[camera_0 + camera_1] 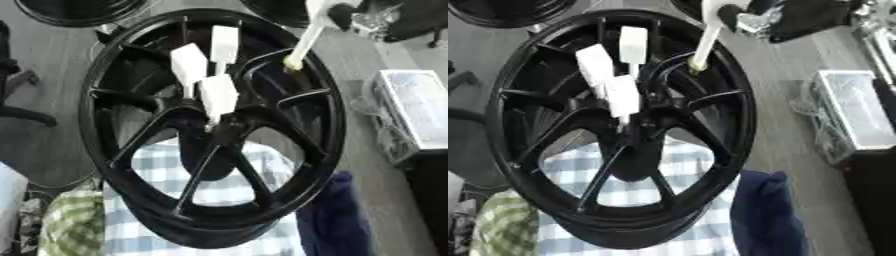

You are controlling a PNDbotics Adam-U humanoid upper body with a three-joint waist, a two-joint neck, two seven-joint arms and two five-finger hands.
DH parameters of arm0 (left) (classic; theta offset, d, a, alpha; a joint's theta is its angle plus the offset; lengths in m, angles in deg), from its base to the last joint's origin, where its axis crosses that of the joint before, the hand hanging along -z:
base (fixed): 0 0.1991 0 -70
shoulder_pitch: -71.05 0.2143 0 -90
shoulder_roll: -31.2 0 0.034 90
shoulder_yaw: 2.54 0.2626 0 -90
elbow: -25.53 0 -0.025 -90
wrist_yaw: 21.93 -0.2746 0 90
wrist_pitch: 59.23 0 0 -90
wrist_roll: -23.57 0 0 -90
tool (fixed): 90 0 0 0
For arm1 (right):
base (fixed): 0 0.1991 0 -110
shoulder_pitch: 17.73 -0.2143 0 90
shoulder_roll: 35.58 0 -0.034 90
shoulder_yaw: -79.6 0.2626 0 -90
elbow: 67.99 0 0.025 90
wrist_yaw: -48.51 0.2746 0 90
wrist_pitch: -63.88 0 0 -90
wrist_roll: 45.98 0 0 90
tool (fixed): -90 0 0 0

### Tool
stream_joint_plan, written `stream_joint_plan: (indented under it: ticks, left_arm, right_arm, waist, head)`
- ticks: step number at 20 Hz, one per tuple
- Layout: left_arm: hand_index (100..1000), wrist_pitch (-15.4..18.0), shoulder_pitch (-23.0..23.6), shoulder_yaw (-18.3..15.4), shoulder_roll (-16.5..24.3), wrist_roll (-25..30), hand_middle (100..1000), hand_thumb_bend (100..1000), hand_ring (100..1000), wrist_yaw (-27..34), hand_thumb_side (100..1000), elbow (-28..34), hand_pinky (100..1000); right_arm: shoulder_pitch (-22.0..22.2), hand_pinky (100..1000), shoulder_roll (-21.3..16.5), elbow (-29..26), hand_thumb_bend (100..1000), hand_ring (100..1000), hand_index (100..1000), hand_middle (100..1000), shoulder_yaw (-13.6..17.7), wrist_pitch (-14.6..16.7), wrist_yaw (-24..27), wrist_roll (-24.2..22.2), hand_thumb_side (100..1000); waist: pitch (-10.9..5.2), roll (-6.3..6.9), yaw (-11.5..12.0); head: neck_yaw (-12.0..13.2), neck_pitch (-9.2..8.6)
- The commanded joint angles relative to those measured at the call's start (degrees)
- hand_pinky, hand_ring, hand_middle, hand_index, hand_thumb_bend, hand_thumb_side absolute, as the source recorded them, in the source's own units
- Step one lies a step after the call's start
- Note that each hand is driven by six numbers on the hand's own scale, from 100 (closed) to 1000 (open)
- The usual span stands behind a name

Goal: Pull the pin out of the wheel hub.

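Checked cloth [166, 170] lies nearest, under the black wheel [328, 125], which stands tilted on it. White pins [621, 95] crowd the hub at the wheel's centre; several white blocks there, one on a thin stem running into the hub. Robot hand [710, 30]: only a white finger-like part from upper right, tip at a spoke; open or closed, cannot tell. Judgement: pin light, rigid, smooth; grip the block end.
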Motion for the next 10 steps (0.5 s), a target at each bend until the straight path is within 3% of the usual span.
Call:
stream_joint_plan:
  ticks: [1,5,7,10]
  left_arm:
    - [713,0.14,-0.24,-1.13,0.88,-0.71,644,100,795,-0.15,823,1.25,782]
    - [712,0.32,-0.21,-2.26,0.97,-1.79,644,100,796,-0.33,823,1.37,782]
    - [712,0.44,-0.32,-2.73,1.02,-2.31,643,100,796,-0.4,822,1.44,782]
    - [712,0.56,-0.85,-2.96,0.96,-2.69,643,100,796,-0.51,821,1.62,782]
  right_arm:
    - [2.57,822,-4.0,1.03,100,503,504,306,5.67,1.35,3.26,3.06,226]
    - [8.44,825,-4.31,5.24,100,515,515,317,11.55,2.25,5.93,6.67,193]
    - [11.45,832,-2.91,7.97,100,527,528,330,14.56,3.01,4.81,8.53,161]
    - [15.73,860,0.09,10.66,100,596,616,421,18.84,5.32,2.39,11.16,137]
  waist:
    - [-0.97,0.68,-0.88]
    - [0.05,1.59,-3.08]
    - [0.62,2.01,-3.94]
    - [1.36,2.46,-4.4]
  head:
    - [2.23,-0.09]
    - [5.56,-0.09]
    - [7.04,-0.09]
    - [8.0,-0.09]
